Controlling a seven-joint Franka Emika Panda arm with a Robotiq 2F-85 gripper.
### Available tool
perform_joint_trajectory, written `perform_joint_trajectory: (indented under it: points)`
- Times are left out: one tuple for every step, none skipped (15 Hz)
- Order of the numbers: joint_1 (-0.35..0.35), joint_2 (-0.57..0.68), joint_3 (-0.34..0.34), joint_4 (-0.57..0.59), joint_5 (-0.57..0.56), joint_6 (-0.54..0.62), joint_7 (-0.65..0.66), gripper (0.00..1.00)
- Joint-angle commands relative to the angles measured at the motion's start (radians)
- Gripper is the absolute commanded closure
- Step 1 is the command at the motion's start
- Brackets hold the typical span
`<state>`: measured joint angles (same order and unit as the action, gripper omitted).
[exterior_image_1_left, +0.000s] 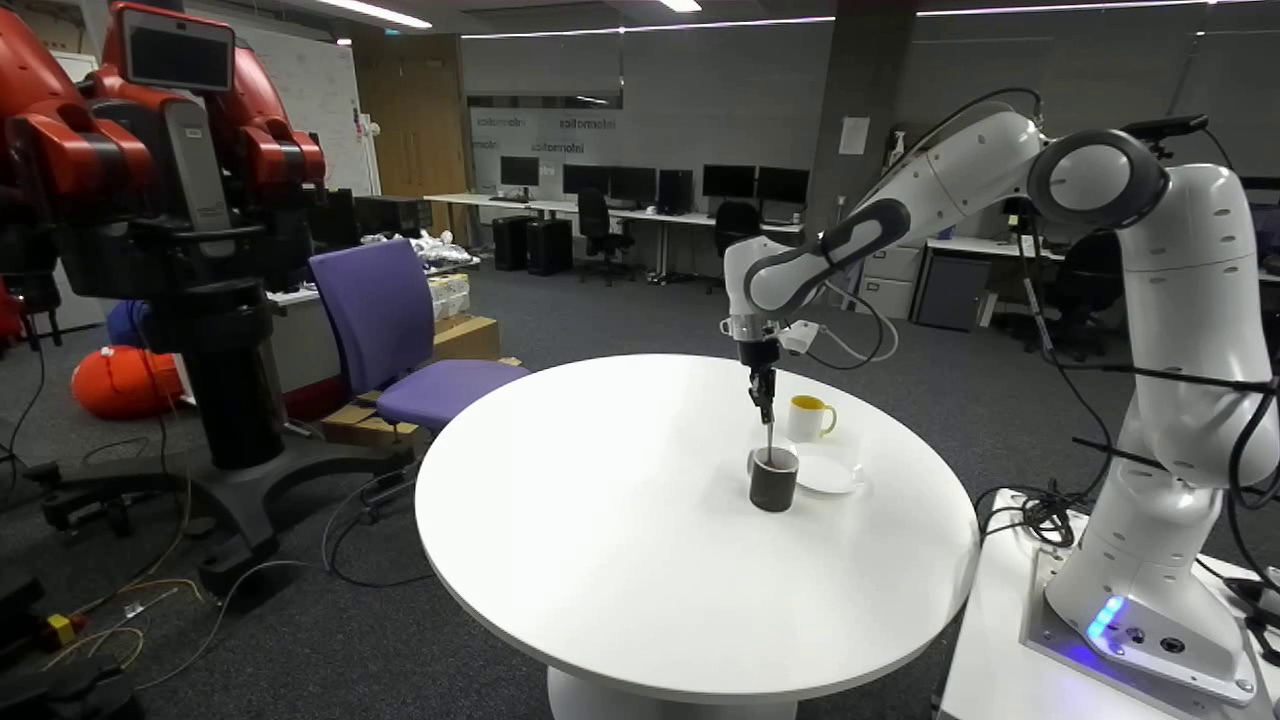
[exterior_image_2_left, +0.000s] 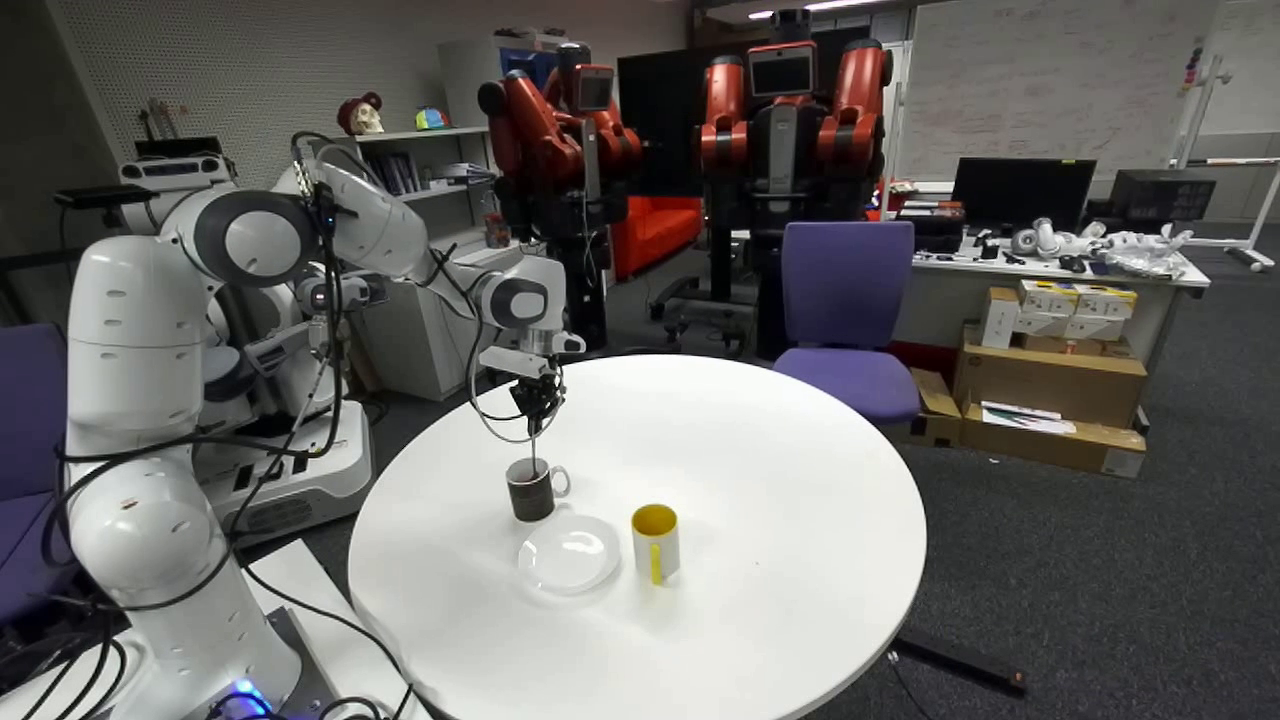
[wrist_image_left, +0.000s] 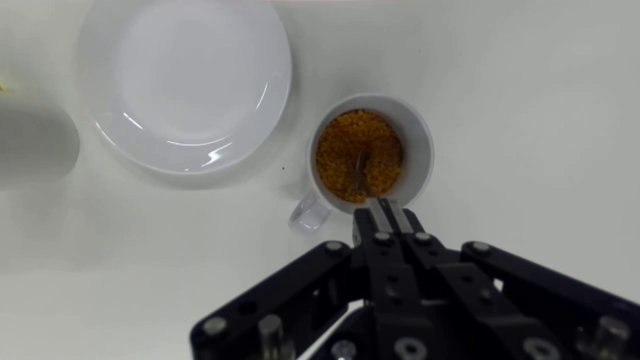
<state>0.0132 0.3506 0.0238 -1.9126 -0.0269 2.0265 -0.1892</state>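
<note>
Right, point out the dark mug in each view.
In an exterior view: dark mug, right of and below centre.
In an exterior view: dark mug, left of and below centre.
Wrist view: dark mug, slightly right of and above centre.
Shared landmark: white plate beside it.

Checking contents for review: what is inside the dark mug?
Orange granules lie inside the dark mug; a thin utensil, clamped in the gripper, reaches into them. Its seemingly buried tip and the mug's bottom are covered.

My wrist view looks straight down, close above the mug (wrist_image_left: 416, 140). Both exterior views sit farther back, looking down across the round surface (exterior_image_1_left: 610, 540) from different places, and share it, my arm (exterior_image_1_left: 1190, 300) and the purple chair (exterior_image_1_left: 378, 315).
</note>
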Motion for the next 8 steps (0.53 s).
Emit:
perform_joint_trajectory:
  points:
    - [-0.001,-0.016,0.007,-0.016,-0.006,0.004,0.004,1.0]
    - [0.001,-0.024,0.009,-0.026,-0.008,0.007,0.005,1.0]
    - [0.003,-0.028,0.01,-0.031,-0.01,0.008,0.006,1.0]
    - [0.004,-0.033,0.012,-0.036,-0.01,0.01,0.005,1.0]
    - [0.005,-0.035,0.014,-0.039,-0.012,0.013,0.006,1.0]
    - [0.006,-0.036,0.016,-0.04,-0.01,0.014,0.005,1.0]
    - [0.008,-0.036,0.018,-0.04,-0.012,0.014,0.005,1.0]
    - [0.008,-0.036,0.021,-0.041,-0.011,0.014,0.003,1.0]
